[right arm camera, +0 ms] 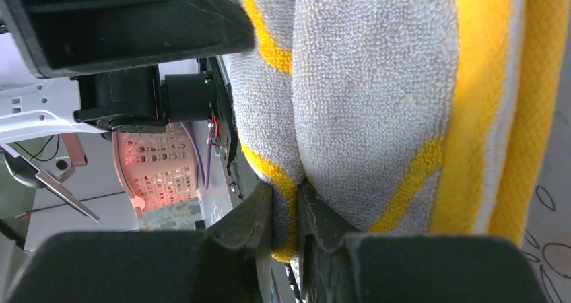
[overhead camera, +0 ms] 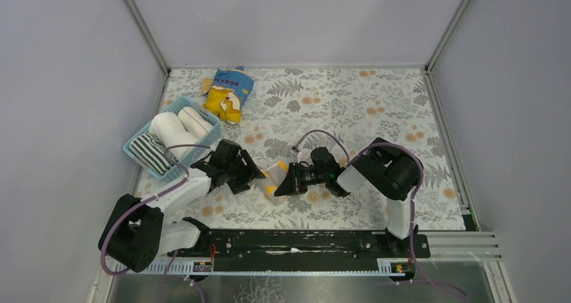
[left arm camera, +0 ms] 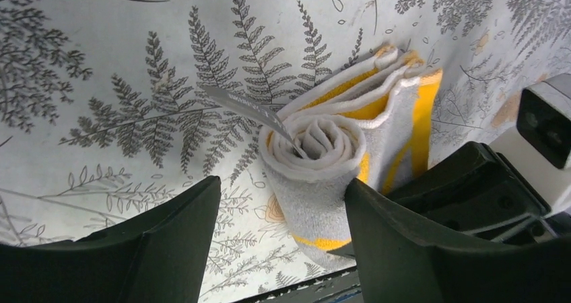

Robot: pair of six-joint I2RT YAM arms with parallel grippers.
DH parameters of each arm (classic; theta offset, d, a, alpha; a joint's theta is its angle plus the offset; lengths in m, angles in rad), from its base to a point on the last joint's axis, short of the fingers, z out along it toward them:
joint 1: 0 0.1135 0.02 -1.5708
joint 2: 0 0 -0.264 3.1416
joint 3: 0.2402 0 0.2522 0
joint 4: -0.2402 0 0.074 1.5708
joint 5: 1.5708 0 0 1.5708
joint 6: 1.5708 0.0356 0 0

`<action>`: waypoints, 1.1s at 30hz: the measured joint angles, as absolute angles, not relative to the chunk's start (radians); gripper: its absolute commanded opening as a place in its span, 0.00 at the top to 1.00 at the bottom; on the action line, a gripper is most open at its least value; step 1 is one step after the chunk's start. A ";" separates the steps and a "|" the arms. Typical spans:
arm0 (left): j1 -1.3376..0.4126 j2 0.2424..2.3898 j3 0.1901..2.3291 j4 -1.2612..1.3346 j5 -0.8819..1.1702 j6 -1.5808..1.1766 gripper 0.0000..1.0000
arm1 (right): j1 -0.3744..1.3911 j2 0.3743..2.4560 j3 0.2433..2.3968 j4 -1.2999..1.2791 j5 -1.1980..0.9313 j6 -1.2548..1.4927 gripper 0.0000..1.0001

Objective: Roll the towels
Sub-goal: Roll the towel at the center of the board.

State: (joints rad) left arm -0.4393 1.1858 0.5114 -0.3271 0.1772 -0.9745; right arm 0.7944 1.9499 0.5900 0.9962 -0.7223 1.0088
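Two robot arms meet over a beige-and-yellow towel (overhead camera: pixel 273 179) lying on the fern-patterned table (overhead camera: pixel 350 108), near the front edge and between the two grippers. The towel is rolled up at one end, its spiral of layers facing the left wrist camera and a grey label (left arm camera: pixel 248 108) sticking out of the coil; the unrolled part lies in flat folds behind the roll.

The left gripper (left arm camera: pixel 281 188) stands with its jaws wide apart around the roll's end; the roll rests against the finger (left arm camera: pixel 404 242) on the right of that view, while the other finger is clear of it over bare tablecloth. The right gripper (right arm camera: pixel 286 212) comes in from the opposite side, its jaws closed to a narrow pinch on a fold at the towel's edge; cloth bulges on both sides of the fingertips.

At the left edge of the table a light blue basket (overhead camera: pixel 207 136) holds two rolled cream towels (overhead camera: pixel 168 126) and a black-and-white striped towel (overhead camera: pixel 149 152), also rolled. A blue-and-yellow snack bag (overhead camera: pixel 230 87) lies just behind the basket, towards the back wall, well apart from both grippers.
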 measured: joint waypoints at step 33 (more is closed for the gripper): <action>-0.486 1.331 0.532 -0.189 0.150 -0.983 0.46 | 1.291 1.730 1.167 -0.265 0.326 0.295 0.37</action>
State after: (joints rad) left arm -0.4858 1.3312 0.5323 -0.1886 0.1497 -0.9829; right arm 1.2911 1.7298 1.1667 -0.2653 0.3264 0.2947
